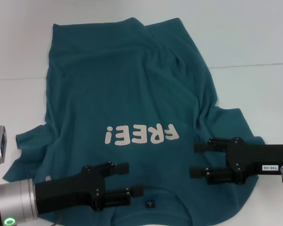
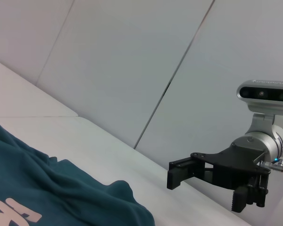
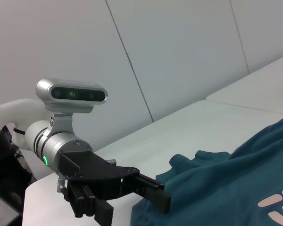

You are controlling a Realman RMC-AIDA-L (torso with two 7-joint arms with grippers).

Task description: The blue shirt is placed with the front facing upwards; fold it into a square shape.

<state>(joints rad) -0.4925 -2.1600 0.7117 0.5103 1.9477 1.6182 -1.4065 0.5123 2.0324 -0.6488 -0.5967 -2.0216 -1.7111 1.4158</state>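
Blue shirt: spread flat on the white table, front up, collar end toward the robot and hem at the far side; the cloth is rumpled, with long creases running down its right half.
Lettering: pale "FREE!" across the chest, reading upside down from the head view.
Neck label: a small dark tag at the collar, lying between the two grippers and nearer the left one.
Left gripper: over the shirt at the collar's left side, fingers pointing toward the middle of the garment. Its two black fingers stand well apart with bare cloth showing between them; nothing is gripped.
Right gripper: over the shirt near the right shoulder and sleeve, fingers pointing inward toward the lettering. Its fingers are also parted wide and hold nothing.
Head view only: the whole outline of the shirt, both sleeves, the label, and both grippers facing each other across the collar.
Left wrist view only: the right gripper seen side-on against the pale wall panels, its camera housing on top, hanging clear above the table's edge with daylight under the fingers; a fold of sleeve and part of a cream letter lie nearby.
Right wrist view only: the left gripper side-on, its fingers well above the shirt. A green light glows on its wrist.
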